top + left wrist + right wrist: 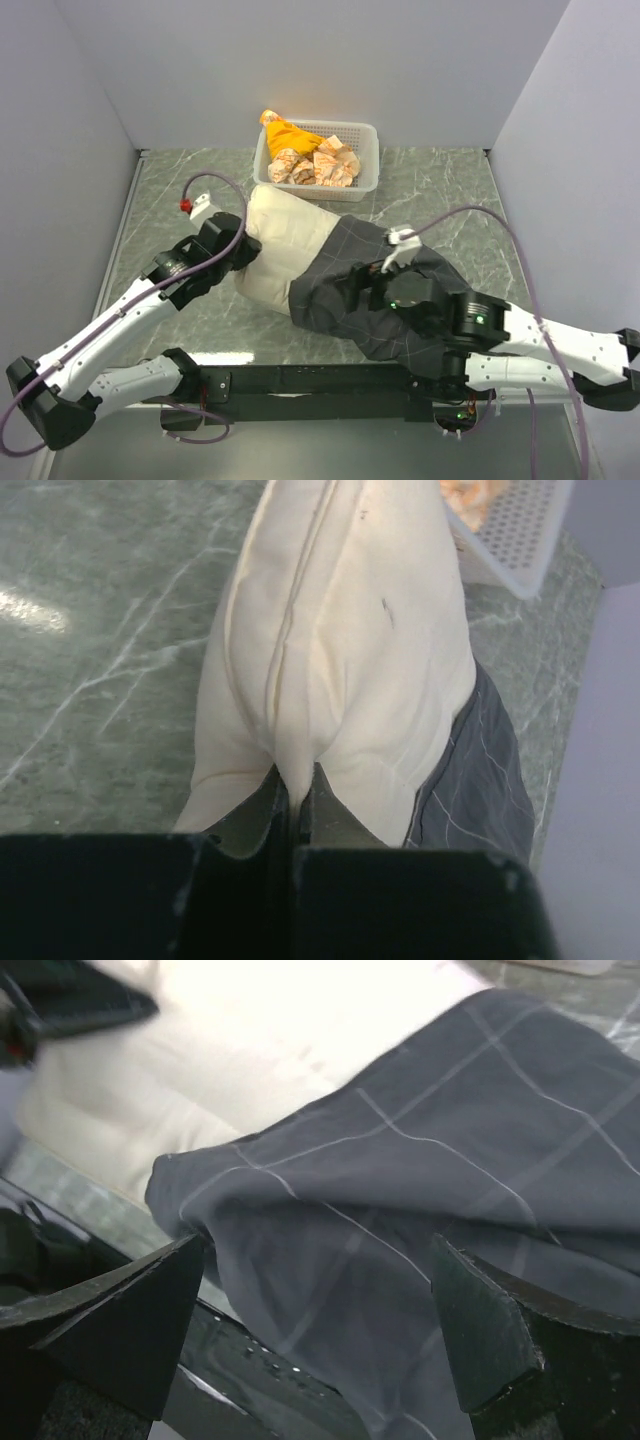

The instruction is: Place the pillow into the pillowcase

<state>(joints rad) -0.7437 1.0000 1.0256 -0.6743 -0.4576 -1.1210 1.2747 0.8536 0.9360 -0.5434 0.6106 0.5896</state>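
Note:
The cream pillow (285,240) is held slantwise above the table, its right part inside the dark checked pillowcase (395,285). My left gripper (243,255) is shut on a fold of the pillow's left end; in the left wrist view the pillow (350,630) bunches between the fingers (262,805), with the pillowcase (480,780) behind at right. My right gripper (365,285) is open over the pillowcase's near edge; in the right wrist view the pillowcase (420,1180) lies between the spread fingers (135,1320), the pillow (240,1030) beyond. The bear face is hidden.
A white mesh basket (368,135) with orange-and-white cloth bundles (305,155) stands at the back, just beyond the pillow. Grey walls enclose the marble table (450,190). A black base rail (310,380) runs along the near edge.

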